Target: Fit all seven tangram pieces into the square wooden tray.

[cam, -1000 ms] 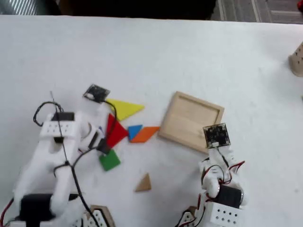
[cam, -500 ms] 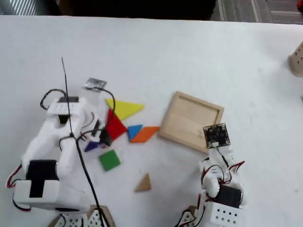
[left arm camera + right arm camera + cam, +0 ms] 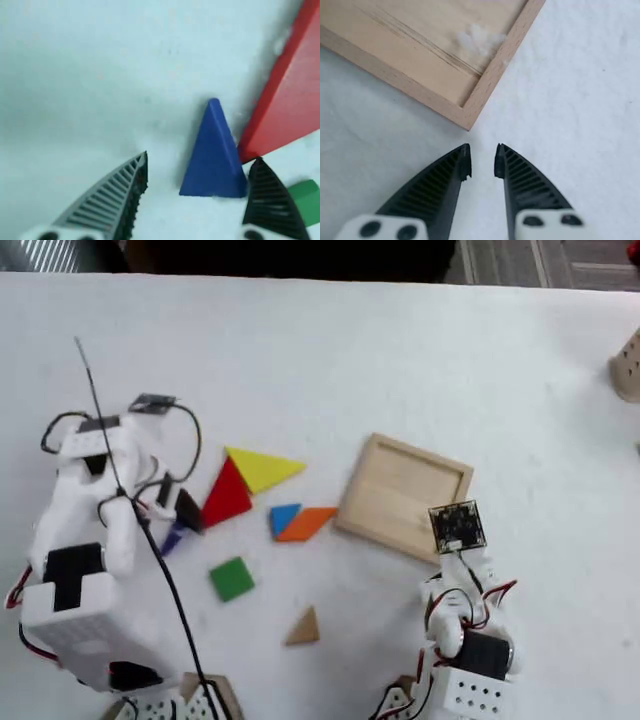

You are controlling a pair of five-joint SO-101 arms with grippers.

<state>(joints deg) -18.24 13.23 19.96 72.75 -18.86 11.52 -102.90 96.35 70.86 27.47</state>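
The blue triangle [image 3: 214, 160] is being straddled by the left end effector [image 3: 200, 158] — fingers [image 3: 115, 200] apart — apex pointing away from the wrist.

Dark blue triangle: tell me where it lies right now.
High view: the dark blue triangle lies on the left, at the lower corner of the red triangle. Left wrist view: it sits between the open fingers of the left gripper.

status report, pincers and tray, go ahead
Left pincer open, straddling blue triangle. Right pincer barely open, empty, at tray corner. No pieces in tray yet. Red triangle crowds the blue one.
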